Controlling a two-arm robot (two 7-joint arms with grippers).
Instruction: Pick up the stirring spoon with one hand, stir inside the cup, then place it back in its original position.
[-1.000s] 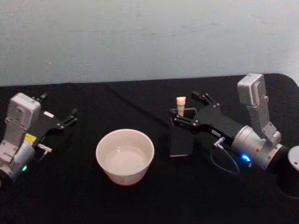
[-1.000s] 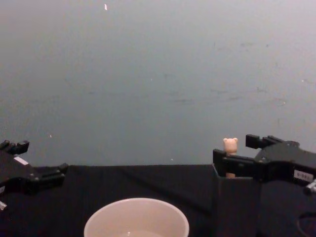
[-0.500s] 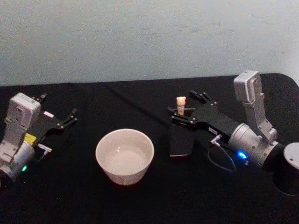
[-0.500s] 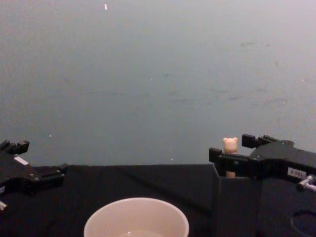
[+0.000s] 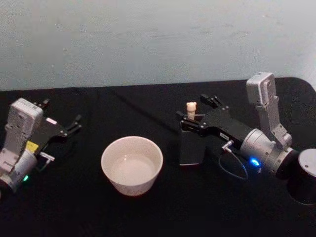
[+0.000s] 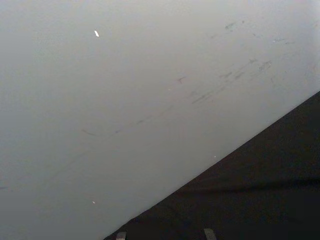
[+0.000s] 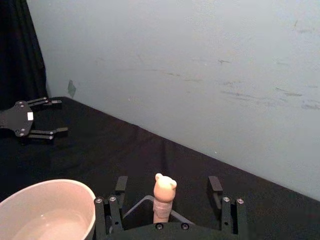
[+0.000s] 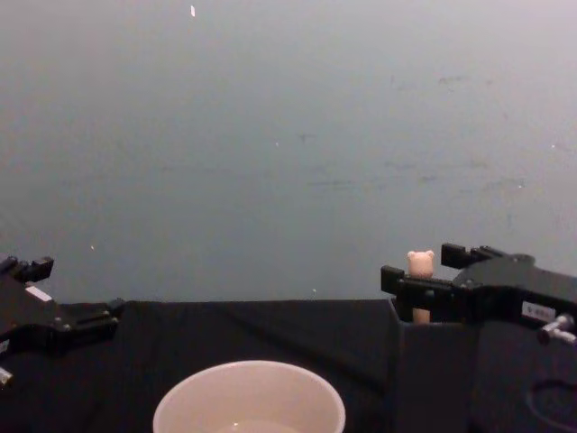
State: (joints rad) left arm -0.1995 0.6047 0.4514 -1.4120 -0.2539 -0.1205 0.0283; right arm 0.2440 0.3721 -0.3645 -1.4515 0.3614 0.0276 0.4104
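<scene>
The right wrist view showed the right pincer [image 7: 168, 183] spread astride the stirring spoon [image 7: 163, 200] in its holder [image 5: 191, 148]; the left pincer [image 5: 60, 111] sat spread, idle.

right hand [image 5: 190, 106] edged forward, astride stirring spoon [image 7: 163, 200]

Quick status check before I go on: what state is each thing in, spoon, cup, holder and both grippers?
stirring spoon: standing upright in the holder, not gripped.
holder: upright on the table, spoon inside.
cup: upright on the table, no spoon in it.
right gripper: open, one of its fingers on each side of the spoon handle, apart from it.
left gripper: open, empty, parked at the table's left.
</scene>
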